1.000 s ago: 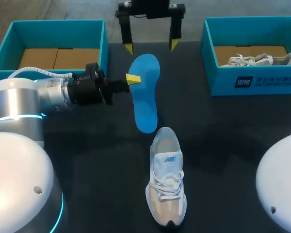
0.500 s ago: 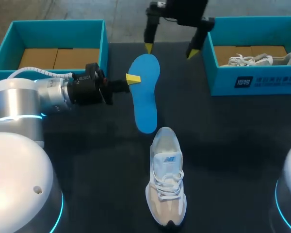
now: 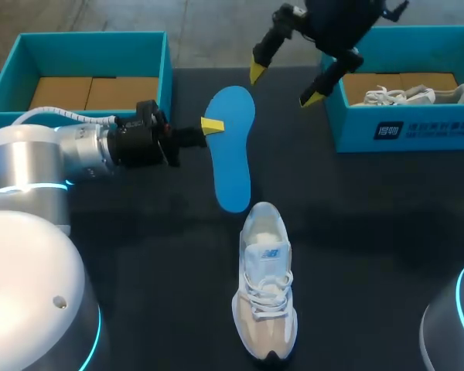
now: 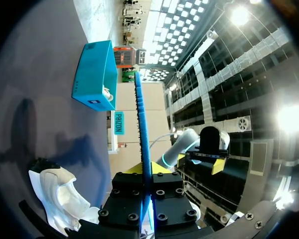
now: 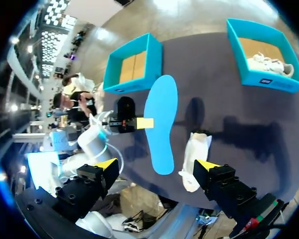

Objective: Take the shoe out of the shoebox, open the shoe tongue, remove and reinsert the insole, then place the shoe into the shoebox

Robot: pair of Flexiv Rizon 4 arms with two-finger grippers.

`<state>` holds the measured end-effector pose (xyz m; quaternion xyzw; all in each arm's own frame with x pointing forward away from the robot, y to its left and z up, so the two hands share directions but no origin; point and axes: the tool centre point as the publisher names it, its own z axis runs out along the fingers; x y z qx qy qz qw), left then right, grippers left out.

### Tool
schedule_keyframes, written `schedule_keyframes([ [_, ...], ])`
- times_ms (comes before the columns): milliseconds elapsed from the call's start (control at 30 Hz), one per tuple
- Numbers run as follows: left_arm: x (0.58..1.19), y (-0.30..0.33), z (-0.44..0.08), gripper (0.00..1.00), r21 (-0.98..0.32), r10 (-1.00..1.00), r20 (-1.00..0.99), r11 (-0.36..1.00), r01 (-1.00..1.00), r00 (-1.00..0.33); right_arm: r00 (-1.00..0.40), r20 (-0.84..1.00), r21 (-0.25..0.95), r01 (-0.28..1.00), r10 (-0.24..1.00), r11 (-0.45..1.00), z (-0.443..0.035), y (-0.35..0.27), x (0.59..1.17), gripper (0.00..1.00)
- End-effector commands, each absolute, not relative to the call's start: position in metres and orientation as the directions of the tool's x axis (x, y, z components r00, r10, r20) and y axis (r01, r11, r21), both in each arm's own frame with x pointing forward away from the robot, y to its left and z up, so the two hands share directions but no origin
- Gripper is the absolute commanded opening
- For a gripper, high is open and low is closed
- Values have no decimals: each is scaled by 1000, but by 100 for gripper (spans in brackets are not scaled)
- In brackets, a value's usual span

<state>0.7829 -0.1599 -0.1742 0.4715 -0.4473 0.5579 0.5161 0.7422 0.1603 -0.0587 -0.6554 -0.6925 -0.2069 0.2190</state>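
Left gripper (image 3: 210,126): pinching blue insole (image 3: 233,147) at its edge, unmoved. Right gripper (image 3: 283,85): spread, empty, swung rightward off the insole toward right shoebox (image 3: 406,127). Sneaker (image 3: 266,282): on table, just beside insole; reinsertion likely next.

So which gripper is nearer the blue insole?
Left. The left gripper is shut on the insole; the right gripper hangs open beyond its far end, apart.

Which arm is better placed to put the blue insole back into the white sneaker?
Left. The left claw is shut on the flat blue insole, just beyond the white and beige sneaker; the right claw hangs open near the right-hand teal shoebox.
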Motion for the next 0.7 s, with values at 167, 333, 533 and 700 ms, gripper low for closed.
schedule_keyframes([
  [167,782,-160,-174,0,-12,151,988,-67,-998,-22,5,932,-24,999,363,47,-73,158,744,100],
  [333,782,-160,-174,0,-12,151,988,-67,-998,-22,1,952,-16,999,305,44,-79,157,743,100],
  [533,782,-160,-174,0,-12,151,988,-67,-998,-22,-9,974,-2,999,226,48,-90,156,745,100],
  [700,782,-160,-174,0,-12,151,988,-67,-998,-22,-5,986,-4,998,165,56,-99,157,748,100],
])
